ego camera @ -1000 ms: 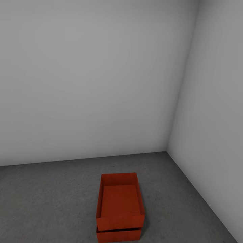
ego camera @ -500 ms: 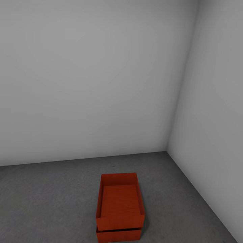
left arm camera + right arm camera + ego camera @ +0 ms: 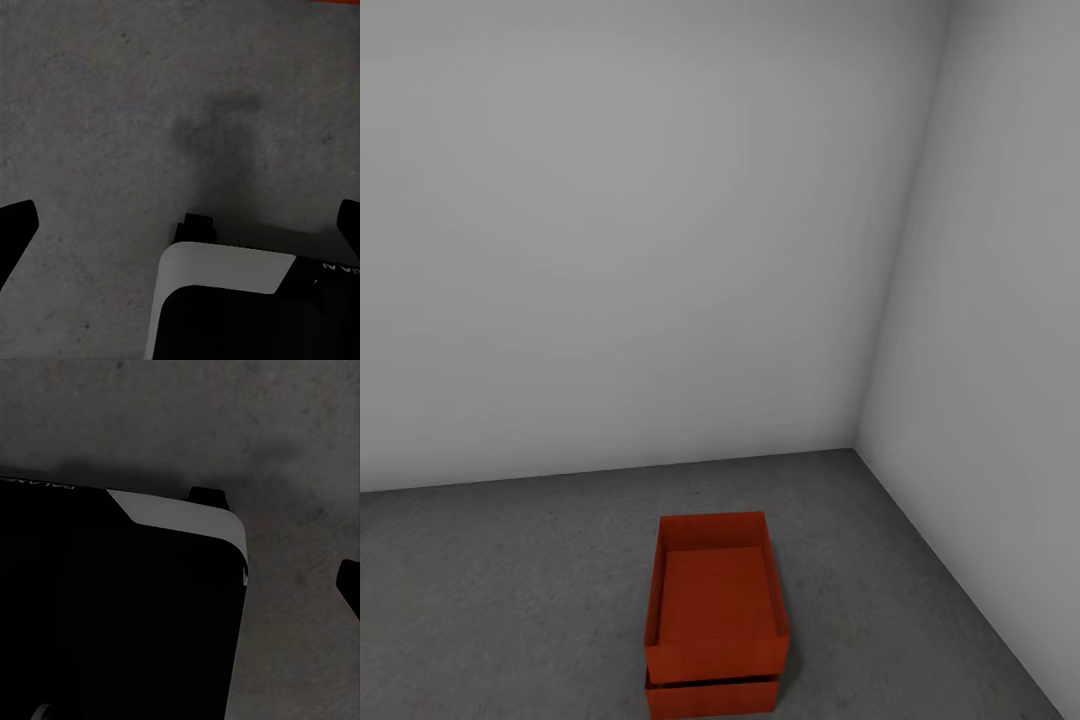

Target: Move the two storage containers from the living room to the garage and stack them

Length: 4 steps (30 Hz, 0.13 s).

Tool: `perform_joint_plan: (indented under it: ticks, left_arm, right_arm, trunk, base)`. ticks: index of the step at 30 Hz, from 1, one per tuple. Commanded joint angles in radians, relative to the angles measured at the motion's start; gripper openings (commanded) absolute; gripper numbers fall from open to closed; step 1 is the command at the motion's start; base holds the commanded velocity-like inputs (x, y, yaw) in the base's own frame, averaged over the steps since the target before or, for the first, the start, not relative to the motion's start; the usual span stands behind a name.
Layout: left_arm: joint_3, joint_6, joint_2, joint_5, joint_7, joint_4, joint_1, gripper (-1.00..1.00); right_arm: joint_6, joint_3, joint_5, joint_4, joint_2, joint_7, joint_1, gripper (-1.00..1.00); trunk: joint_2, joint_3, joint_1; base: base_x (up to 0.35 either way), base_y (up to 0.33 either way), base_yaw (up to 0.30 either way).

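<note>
Stacked: upper storage container (image 3: 717,600) on lower storage container (image 3: 712,692), concrete floor (image 3: 510,580). Left tool (image 3: 180,225) spread; right tool (image 3: 349,585) state indeterminable. Lettering illegible.

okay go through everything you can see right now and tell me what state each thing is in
upper storage container: upright, open-topped, empty, stacked on the other.
lower storage container: on the floor, under the upper one.
left gripper: open, holding nothing, above the concrete.
right gripper: one fingertip at the frame edge; open or shut unclear.
</note>
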Motion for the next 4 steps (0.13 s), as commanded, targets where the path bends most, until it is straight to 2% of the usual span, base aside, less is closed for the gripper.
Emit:
perform_joint_plan:
  ticks: [1,4]
  left_arm:
    - [-0.001,0.004,0.000,0.009,0.002,-0.001,-0.001,1.00]
    - [-0.001,0.004,0.000,0.009,0.002,-0.001,-0.001,1.00]
  right_arm:
    - [0.003,0.009,-0.007,0.001,0.000,-0.002,-0.001,1.00]
    - [0.002,0.009,-0.007,0.001,0.000,-0.002,-0.001,1.00]
  trunk:
    - [-0.001,-0.001,0.000]
    - [-0.001,-0.001,0.000]
  base:
    - [0.000,0.000,0.000]
    - [0.000,0.000,0.000]
